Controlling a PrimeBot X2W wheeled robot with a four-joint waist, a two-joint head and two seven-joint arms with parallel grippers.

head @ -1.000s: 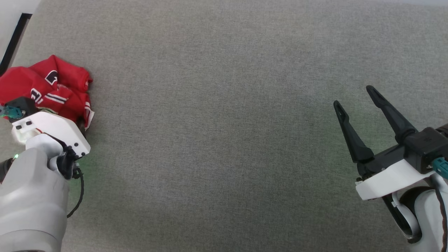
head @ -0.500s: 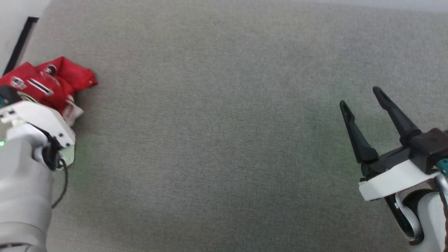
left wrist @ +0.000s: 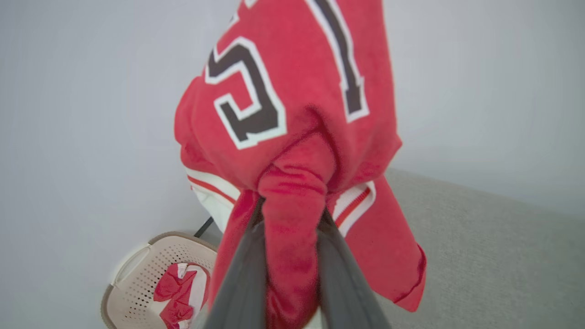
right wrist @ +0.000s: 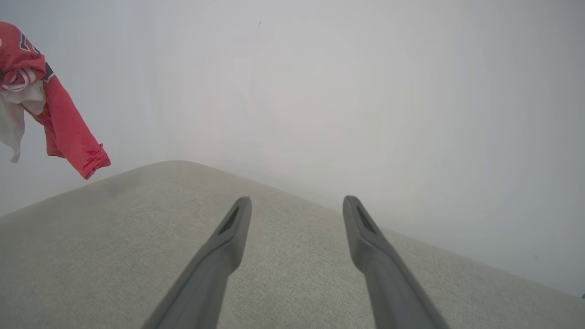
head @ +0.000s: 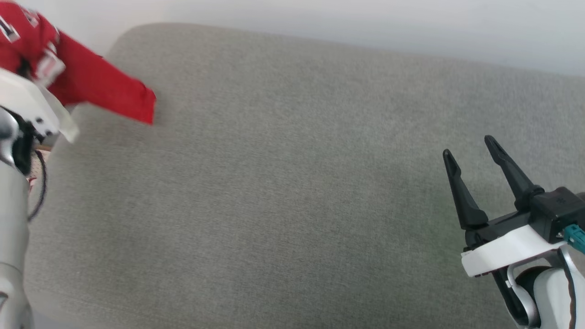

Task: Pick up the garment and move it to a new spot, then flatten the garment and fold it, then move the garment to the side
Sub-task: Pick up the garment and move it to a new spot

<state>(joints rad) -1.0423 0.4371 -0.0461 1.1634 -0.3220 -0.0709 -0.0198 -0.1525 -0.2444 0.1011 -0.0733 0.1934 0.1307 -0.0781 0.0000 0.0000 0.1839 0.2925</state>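
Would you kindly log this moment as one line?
step: pick up | left pincer: shut on garment, held above grey surface | right pincer: open, idle

Head view: high, looks forward and down over grey fabric surface, pale wall beyond far edge; right tool at near right. Left wrist view: very close, looks along left tool into garment, wall behind, basket lower in frame. Right wrist view: low over surface, faces far wall. All three share garment, surface, wall.
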